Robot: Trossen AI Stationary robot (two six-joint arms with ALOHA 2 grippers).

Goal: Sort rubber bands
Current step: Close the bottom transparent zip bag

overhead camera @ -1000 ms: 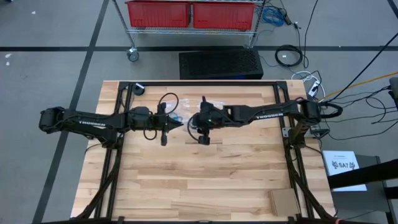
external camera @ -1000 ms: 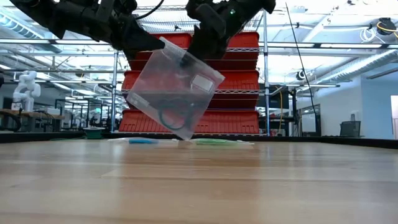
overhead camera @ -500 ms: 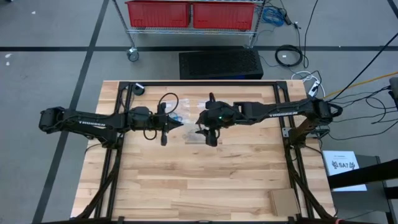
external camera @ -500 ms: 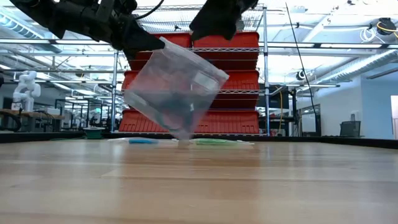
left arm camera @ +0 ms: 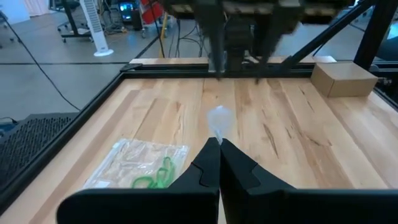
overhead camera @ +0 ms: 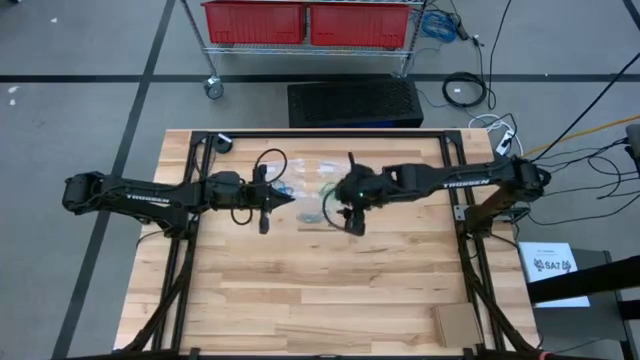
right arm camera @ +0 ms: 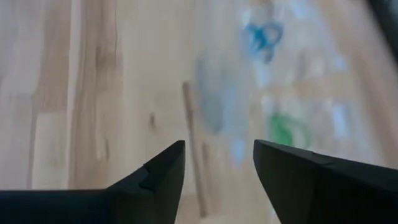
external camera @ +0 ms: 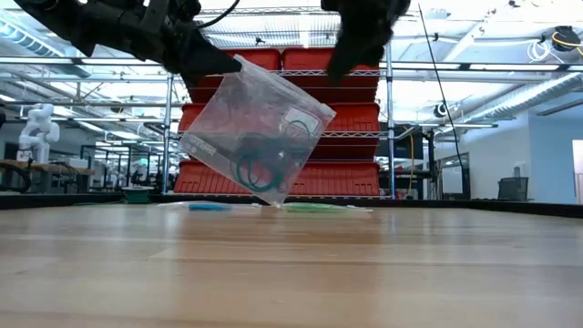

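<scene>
A clear plastic bag (external camera: 239,117) with dark and teal rubber bands (external camera: 258,169) in its lower part hangs tilted over the table's middle. My left gripper (external camera: 228,62) is shut on it. The bag's lowest corner (external camera: 273,200) is down near the tabletop; whether it touches does not show. My right gripper (overhead camera: 350,220) stands open, up and to the right of the bag, with nothing between its fingers (right arm camera: 161,168). Two flat bags lie on the table's far part, one with blue bands (overhead camera: 283,188) and one with green bands (left arm camera: 152,174). My left gripper pinches the clear bag's top corner (external camera: 240,66) between its two shut fingers (left arm camera: 211,162). The fingers come nearly level from the table's left. The bag hangs below and past the fingertips, tilted, with its load of bands sagging toward the low corner.
A black frame (overhead camera: 200,150) runs round the wooden table. A small cardboard box (overhead camera: 455,322) sits at the near right corner. A shelf with red bins (external camera: 273,173) stands beyond the far edge. Bare wood (overhead camera: 320,290) fills the near half.
My right gripper has let go of the bag's upper edge and drawn away, upward and toward the table's right. The bag has stayed hanging from my left gripper and swung a little, and the bands inside have settled low.
</scene>
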